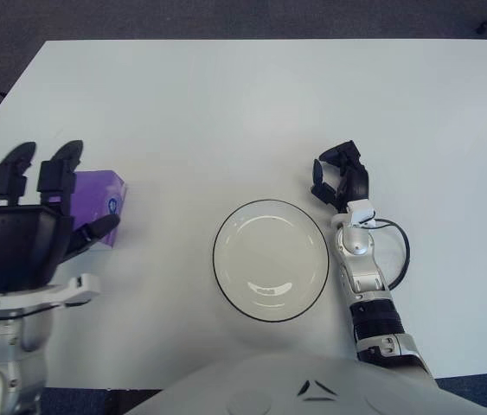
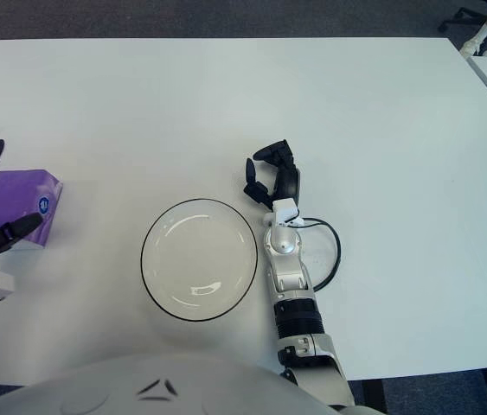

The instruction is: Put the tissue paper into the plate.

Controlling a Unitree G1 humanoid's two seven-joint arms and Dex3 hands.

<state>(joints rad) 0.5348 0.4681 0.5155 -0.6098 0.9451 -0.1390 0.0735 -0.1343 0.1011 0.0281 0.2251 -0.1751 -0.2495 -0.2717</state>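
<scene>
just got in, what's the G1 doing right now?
Its left hand is at the purple tissue pack near the table's left edge, fingers spread open, not grasping it. The plate at centre holds nothing yet. The right hand shows just right of the plate, fingers curled, holding nothing.
</scene>
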